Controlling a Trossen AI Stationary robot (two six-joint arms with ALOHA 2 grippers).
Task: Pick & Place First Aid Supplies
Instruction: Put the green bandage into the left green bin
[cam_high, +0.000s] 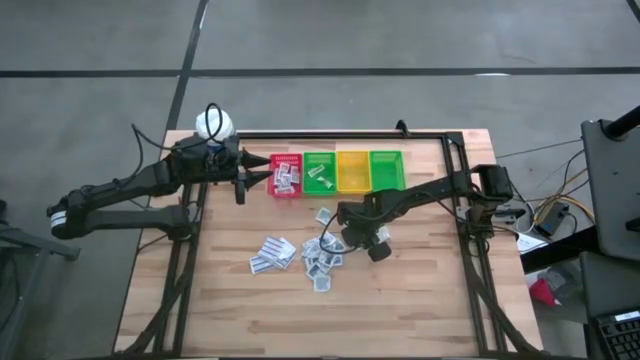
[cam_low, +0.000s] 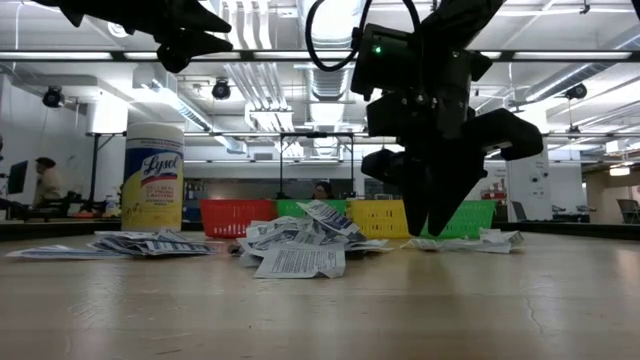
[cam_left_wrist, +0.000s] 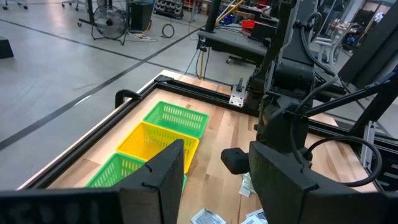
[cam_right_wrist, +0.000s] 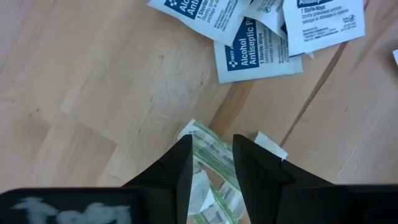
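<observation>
Now | right gripper jaws astride green-printed packet | left gripper jaws apart, over red bin

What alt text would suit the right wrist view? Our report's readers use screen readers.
Close over a wooden table, the right gripper holds its two dark fingers either side of a green-printed packet. Beyond it lie white alcohol antiseptic sachets with blue print, overlapping.

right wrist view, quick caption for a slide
Right pincer straddles a green-striped packet on the wooden table, alcohol antiseptic wipes just beyond.
</observation>
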